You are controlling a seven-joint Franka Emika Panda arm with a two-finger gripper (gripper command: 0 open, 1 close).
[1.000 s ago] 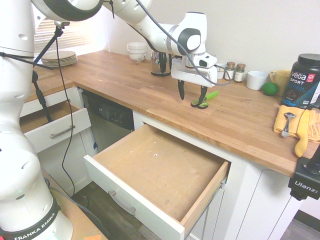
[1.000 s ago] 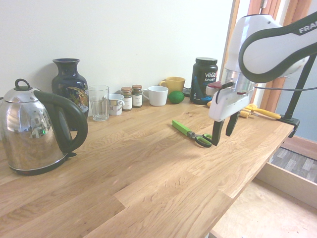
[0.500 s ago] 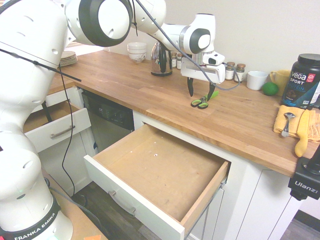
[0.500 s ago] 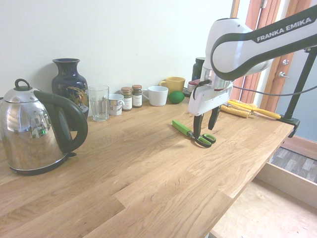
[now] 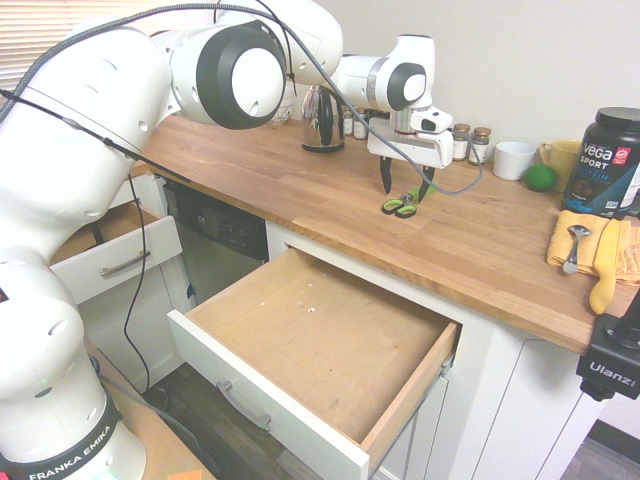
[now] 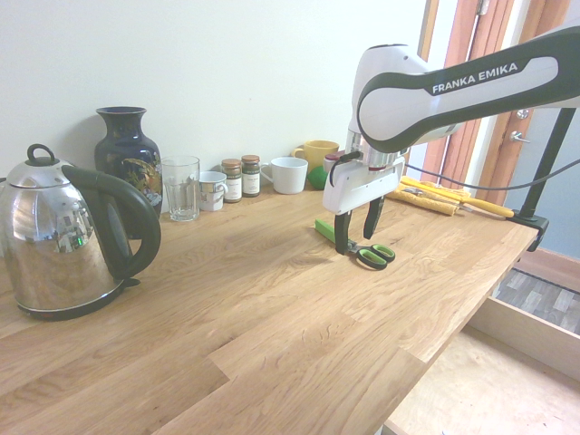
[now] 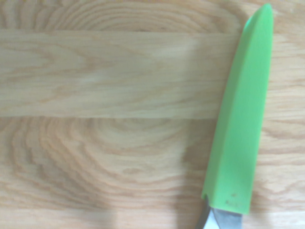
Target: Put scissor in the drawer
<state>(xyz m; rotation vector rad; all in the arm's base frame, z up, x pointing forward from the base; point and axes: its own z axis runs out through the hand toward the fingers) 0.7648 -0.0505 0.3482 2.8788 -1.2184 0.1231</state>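
The scissor (image 6: 374,256) lies flat on the wooden counter, its black-and-lime handles toward the counter's front edge and its green blade cover (image 7: 240,119) pointing toward the wall. My gripper (image 6: 356,239) hangs open right over it, one finger on each side where the blades meet the handles, tips close to the wood. In the first exterior view the gripper (image 5: 404,190) stands just behind the scissor handles (image 5: 400,208). Nothing is held. Below the counter's front edge the drawer (image 5: 255,395) is pulled out wide, with a bare wood floor inside.
Along the wall stand a kettle (image 6: 68,240), vase (image 6: 127,156), glass (image 6: 181,188), spice jars (image 6: 242,177), white mug (image 6: 288,175) and yellow mug (image 6: 317,154). A black tub (image 5: 605,160), lime (image 5: 540,177) and yellow cloth (image 5: 590,245) sit at the right. A smaller drawer (image 5: 110,258) is open at left.
The open gripper has moved from the counter's front side back over the scissor, from its handles toward the blade, and stands lower. The scissor has not moved.
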